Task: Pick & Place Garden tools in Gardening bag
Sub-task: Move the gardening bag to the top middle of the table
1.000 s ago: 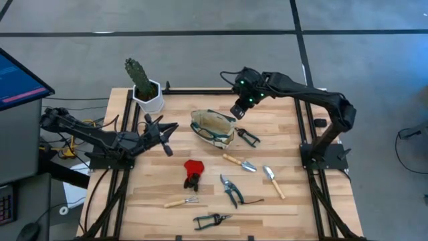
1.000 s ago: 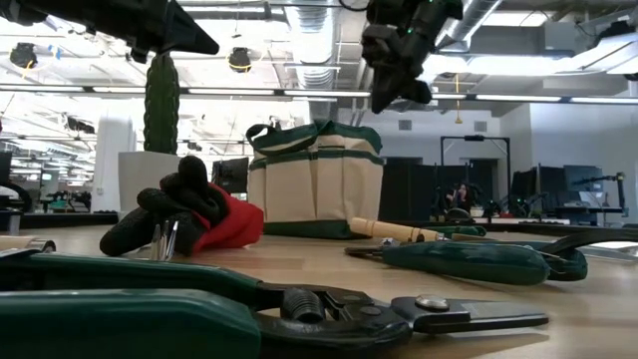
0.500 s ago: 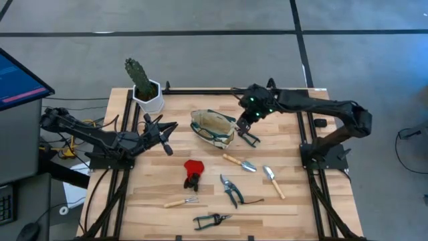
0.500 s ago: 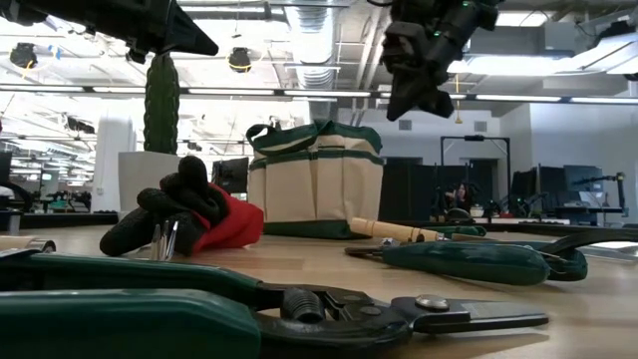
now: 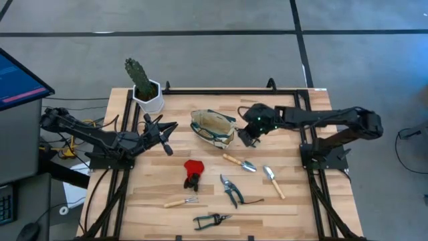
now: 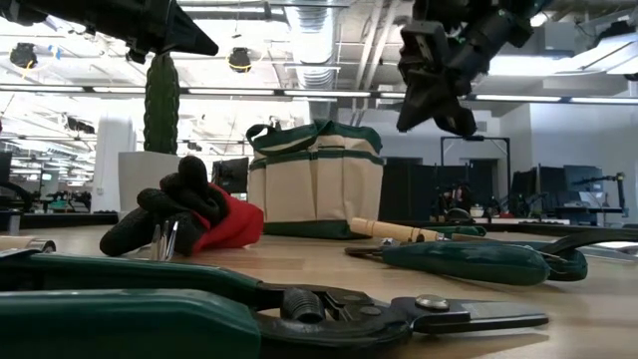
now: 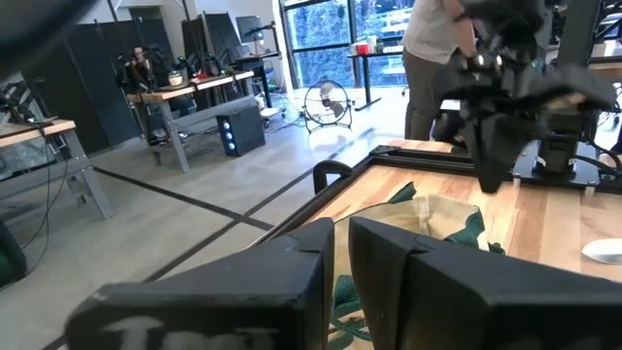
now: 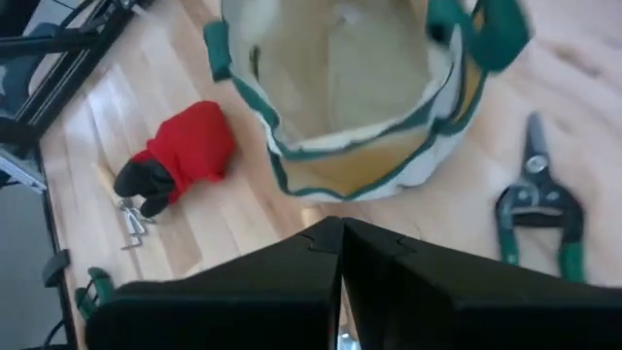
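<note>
Wooden tabletop, seen from above: the right gripper [image 5: 249,136], fingers shut and empty, hangs beside the gardening bag [image 5: 212,127], above green-handled shears [image 8: 540,207]. At table height, tools lie scattered. Its wrist camera suggests opening first, then descending squarely over the handles. The left gripper [image 5: 162,132] waits, nearly closed.

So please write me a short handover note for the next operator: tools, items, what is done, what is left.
Right tool: shut, empty, raised beside the bag, above green shears.
Left tool: nearly shut, empty, waiting left of the bag.
Bag: upright mid-table; inside looks empty in the right wrist view.
On the table: two trowels, rake, two more shears, red-and-black item.
Done: nothing packed.
Left: every tool.
</note>
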Robot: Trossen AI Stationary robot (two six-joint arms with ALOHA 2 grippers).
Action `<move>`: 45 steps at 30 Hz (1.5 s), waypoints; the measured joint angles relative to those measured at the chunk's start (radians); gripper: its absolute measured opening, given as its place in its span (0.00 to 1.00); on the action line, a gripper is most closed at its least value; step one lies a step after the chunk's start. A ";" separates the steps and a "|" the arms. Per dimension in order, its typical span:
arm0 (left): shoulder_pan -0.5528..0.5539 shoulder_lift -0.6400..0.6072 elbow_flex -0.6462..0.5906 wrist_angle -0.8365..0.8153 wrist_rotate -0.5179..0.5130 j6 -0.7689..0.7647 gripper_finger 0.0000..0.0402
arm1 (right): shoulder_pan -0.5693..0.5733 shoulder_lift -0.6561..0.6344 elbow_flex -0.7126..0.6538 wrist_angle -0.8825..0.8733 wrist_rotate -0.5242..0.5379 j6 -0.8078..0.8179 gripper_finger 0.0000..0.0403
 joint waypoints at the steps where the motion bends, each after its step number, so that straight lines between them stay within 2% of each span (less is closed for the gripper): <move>1: 0.000 0.000 0.000 0.000 0.000 0.000 0.06 | 0.011 0.005 -0.013 0.011 0.005 0.014 0.00; 5: 0.000 0.000 0.000 0.000 0.000 0.000 0.06 | 0.042 0.005 -0.078 0.119 0.008 0.076 0.00; 9: 0.000 0.000 0.000 0.000 0.000 0.000 0.06 | 0.071 0.005 -0.133 0.211 0.054 0.136 0.00; 16: 0.000 0.000 0.000 0.000 0.000 0.000 0.06 | 0.101 0.023 -0.169 0.295 0.084 0.203 0.00; 23: 0.000 0.000 0.000 0.000 0.000 0.000 0.06 | 0.124 0.149 -0.167 0.424 0.085 0.231 0.00; 28: 0.000 0.000 0.000 0.002 0.000 0.000 0.06 | 0.124 0.218 -0.169 0.457 0.156 0.254 0.00; 35: 0.000 0.000 0.000 0.001 0.000 0.000 0.06 | 0.107 0.217 -0.170 0.477 0.256 0.259 0.00; 45: 0.000 0.000 0.000 0.000 0.000 0.000 0.06 | 0.025 0.218 -0.170 0.544 0.266 0.219 0.00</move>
